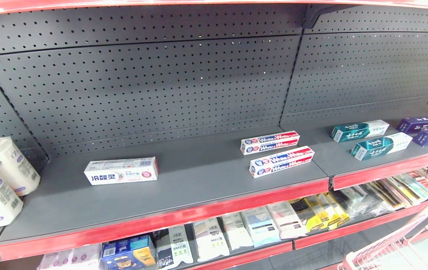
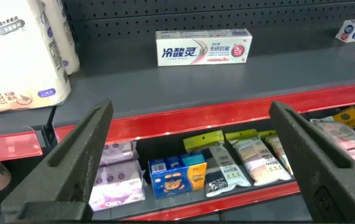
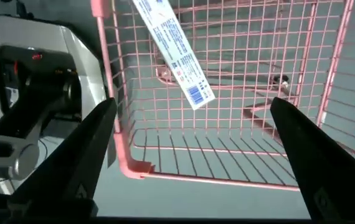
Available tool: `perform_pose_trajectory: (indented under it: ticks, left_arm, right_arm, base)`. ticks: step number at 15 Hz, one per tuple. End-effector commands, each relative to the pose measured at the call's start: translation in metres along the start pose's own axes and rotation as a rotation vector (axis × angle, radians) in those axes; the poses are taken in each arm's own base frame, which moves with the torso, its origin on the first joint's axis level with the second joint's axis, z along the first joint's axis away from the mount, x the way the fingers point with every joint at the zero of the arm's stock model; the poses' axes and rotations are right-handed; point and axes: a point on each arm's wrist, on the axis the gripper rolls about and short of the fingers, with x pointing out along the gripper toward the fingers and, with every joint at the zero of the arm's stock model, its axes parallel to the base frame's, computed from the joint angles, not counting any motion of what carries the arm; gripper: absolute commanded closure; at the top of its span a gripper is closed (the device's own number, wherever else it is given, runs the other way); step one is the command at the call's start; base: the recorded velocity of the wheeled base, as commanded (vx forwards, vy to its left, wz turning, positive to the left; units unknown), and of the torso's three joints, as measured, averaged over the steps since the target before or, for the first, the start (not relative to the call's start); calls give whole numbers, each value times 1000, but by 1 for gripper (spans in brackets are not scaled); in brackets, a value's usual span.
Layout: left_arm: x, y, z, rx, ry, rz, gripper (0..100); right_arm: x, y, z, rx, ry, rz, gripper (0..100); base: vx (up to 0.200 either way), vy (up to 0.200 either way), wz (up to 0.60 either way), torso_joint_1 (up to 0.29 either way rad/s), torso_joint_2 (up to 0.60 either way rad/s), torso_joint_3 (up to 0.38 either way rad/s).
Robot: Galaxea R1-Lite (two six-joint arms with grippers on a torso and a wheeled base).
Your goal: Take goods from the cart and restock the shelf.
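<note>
Beyond my left jaws the shelf (image 1: 184, 195) was matt metal, the box (image 2: 203, 47) glossy card, the rolls (image 2: 15, 56) wrapped in shiny plastic. Beyond my right jaws the cart (image 3: 196, 178) was coated wire.

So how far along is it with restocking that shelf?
Looks partly done: seven toothpaste boxes lie on the shelf, the white box nearest the left gripper. Nothing is in hand; both grippers are open. The right gripper faces the cart, where one box waits.
</note>
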Motion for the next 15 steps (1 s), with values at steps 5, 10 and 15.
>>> perform_pose_trajectory:
  ticks: [5,10,15]
  left_arm:
    - [0,0,0,-2,1,1,0]
    - [0,0,0,0,1,1,0]
    - [0,0,0,0,1,1,0]
  right_arm:
    - [38,-19,-13,-99,41,78,0]
    - [48,-21,-16,-198,40,90,0]
    - [52,-27,-15,-347,22,45,0]
  base:
    - [0,0,0,0,0,0]
    - [0,0,0,0,0,0]
    - [0,0,0,0,0,0]
